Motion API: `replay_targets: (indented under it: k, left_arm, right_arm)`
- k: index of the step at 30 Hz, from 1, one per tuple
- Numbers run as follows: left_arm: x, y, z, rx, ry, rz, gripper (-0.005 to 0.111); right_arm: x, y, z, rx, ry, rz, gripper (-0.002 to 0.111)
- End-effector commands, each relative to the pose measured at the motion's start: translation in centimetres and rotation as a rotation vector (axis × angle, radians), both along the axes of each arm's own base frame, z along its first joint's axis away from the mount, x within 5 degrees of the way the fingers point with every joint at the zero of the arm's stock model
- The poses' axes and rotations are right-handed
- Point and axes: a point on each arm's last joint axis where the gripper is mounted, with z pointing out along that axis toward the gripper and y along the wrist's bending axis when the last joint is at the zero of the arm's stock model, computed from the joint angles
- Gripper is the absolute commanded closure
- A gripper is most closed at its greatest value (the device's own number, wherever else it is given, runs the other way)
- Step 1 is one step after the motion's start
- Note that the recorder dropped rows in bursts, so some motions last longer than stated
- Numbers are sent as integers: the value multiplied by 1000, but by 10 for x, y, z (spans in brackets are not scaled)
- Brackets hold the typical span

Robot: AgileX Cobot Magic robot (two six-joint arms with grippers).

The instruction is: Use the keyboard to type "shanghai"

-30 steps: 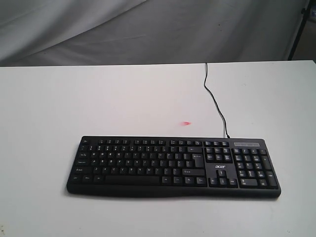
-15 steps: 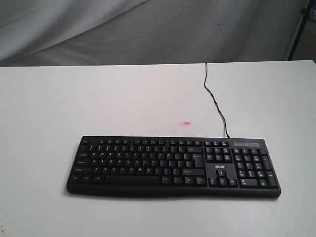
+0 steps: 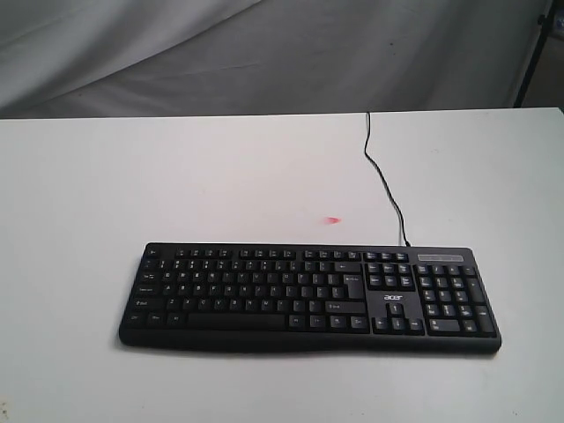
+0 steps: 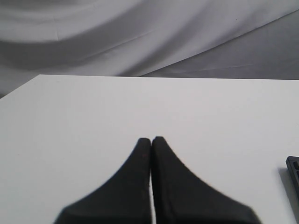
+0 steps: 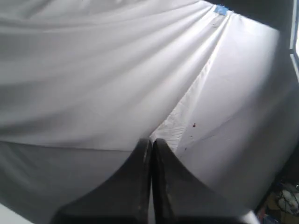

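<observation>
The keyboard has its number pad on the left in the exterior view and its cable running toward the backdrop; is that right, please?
No: the exterior view shows the number pad on the right of the keyboard; the cable does run toward the backdrop.

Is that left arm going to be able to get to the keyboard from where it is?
Probably yes. The left end effector, shut, hangs over the bare table. An edge of the keyboard shows in its wrist camera, and nothing lies between them.
</observation>
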Motion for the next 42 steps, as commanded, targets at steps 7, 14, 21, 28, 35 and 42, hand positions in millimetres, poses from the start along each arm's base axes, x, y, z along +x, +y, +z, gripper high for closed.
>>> replay_targets:
  k: [7, 14, 21, 28, 35, 42]
  left_arm:
    - [0, 0, -1, -2, -6, -4, 106]
    - [0, 0, -1, -2, -6, -4, 106]
    - [0, 0, -1, -2, -6, -4, 106]
    - [0, 0, -1, -2, -6, -4, 106]
    - [0, 0, -1, -2, -6, -4, 106]
    - [0, 0, -1, -2, -6, -4, 106]
  right_arm:
    - [73, 13, -38, 1, 207, 109, 108]
    - [122, 17, -79, -7, 407, 121, 108]
    - [166, 20, -128, -69, 620, 156, 108]
    - [196, 37, -169, -104, 744, 363, 108]
    - [224, 50, -202, 20, 807, 477, 108]
    - [249, 59, -243, 123, 902, 559, 108]
